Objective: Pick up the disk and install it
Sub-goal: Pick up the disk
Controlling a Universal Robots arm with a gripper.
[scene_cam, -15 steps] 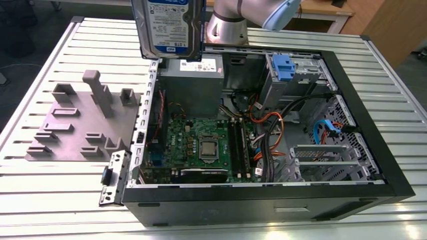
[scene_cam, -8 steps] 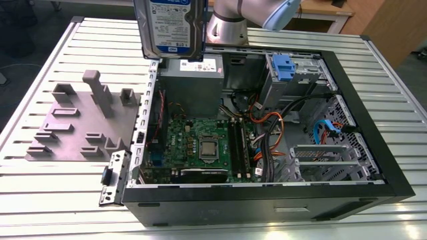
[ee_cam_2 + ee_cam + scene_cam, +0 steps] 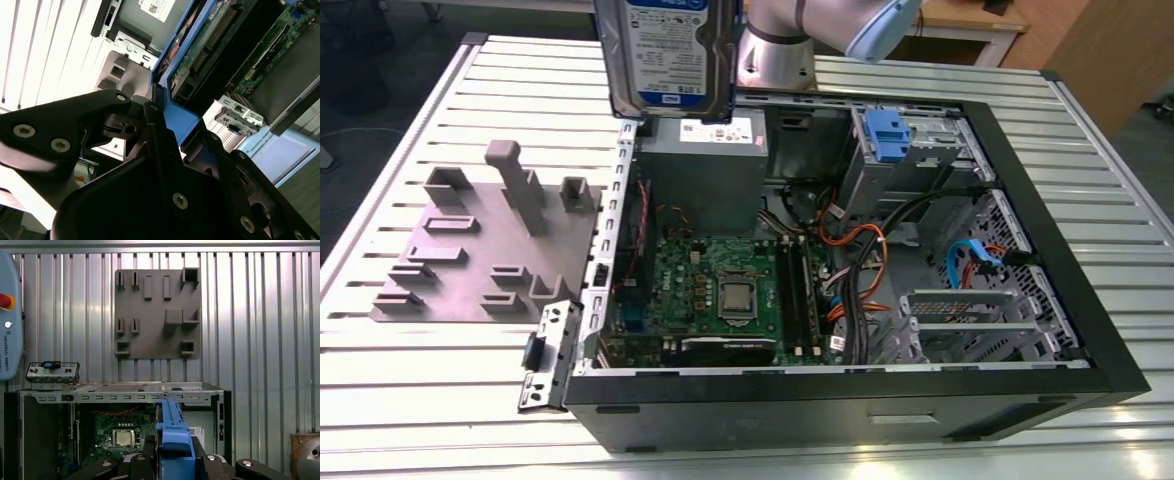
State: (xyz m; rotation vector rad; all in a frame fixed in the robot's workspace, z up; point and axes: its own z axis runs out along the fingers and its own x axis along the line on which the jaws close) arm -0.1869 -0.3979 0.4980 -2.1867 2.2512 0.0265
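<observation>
Disk (image 3: pixel 660 55) between fingers (image 3: pixel 162 145), over open case (image 3: pixel 1062 250)

The open case (image 3: pixel 827 405) is pretty crowded, folks. In the exterior view the grey box (image 3: pixel 707 170) fills its upper-left corner, with the motherboard (image 3: pixel 720 290) flat below it. A tangle of cables (image 3: pixel 854 262) runs down the middle, right beside the drive cage (image 3: pixel 921 155) with its blue latch (image 3: pixel 886 135) at upper right. A metal bracket (image 3: pixel 961 320) blocks the lower right.

I've got open air above the case, where the disk (image 3: pixel 664 55) hangs clamped in the gripper (image 3: pixel 173 452). Posts stick up from the grey fixture plate (image 3: pixel 454 260) at left. The slatted table (image 3: pixel 400 400) at lower left gives flat passing room.
</observation>
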